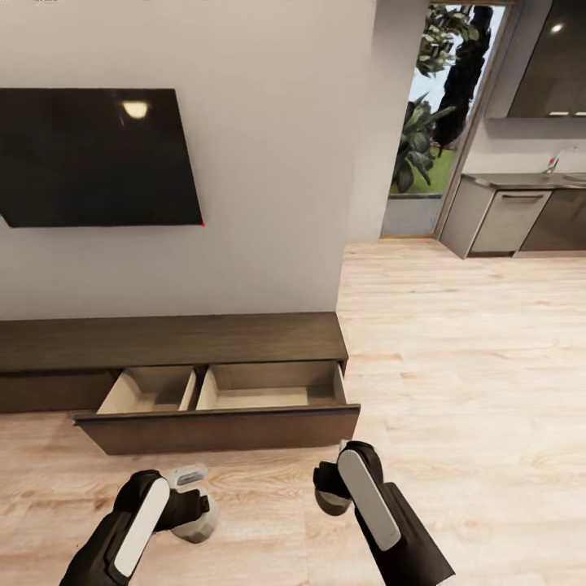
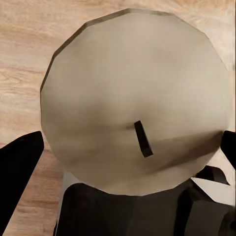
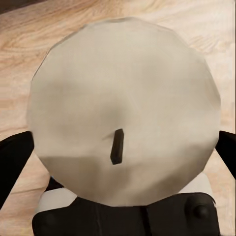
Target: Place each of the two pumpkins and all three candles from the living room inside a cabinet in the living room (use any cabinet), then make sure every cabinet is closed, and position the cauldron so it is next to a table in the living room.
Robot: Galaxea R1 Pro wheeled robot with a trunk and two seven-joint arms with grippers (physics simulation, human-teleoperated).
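My left gripper (image 1: 192, 498) is shut on a stubby grey-beige candle (image 1: 196, 529), held low over the wooden floor. In the left wrist view that candle (image 2: 132, 73) shows its flat top and dark wick, with black fingers (image 2: 19, 167) at both sides of it. A second candle (image 3: 123, 83) sits in my right gripper (image 1: 332, 487), which is shut on it; black fingers (image 3: 14, 157) flank it in the right wrist view. Just ahead stands the long dark brown cabinet (image 1: 171, 340). Its wide drawer (image 1: 220, 427) is pulled out and its two pale compartments hold nothing. Pumpkins and cauldron are out of view.
A black TV (image 1: 94, 155) hangs on the white wall above the cabinet. To the right, wooden floor (image 1: 464, 366) runs toward a kitchen counter (image 1: 521, 212) and a glass door (image 1: 427, 122) with plants outside.
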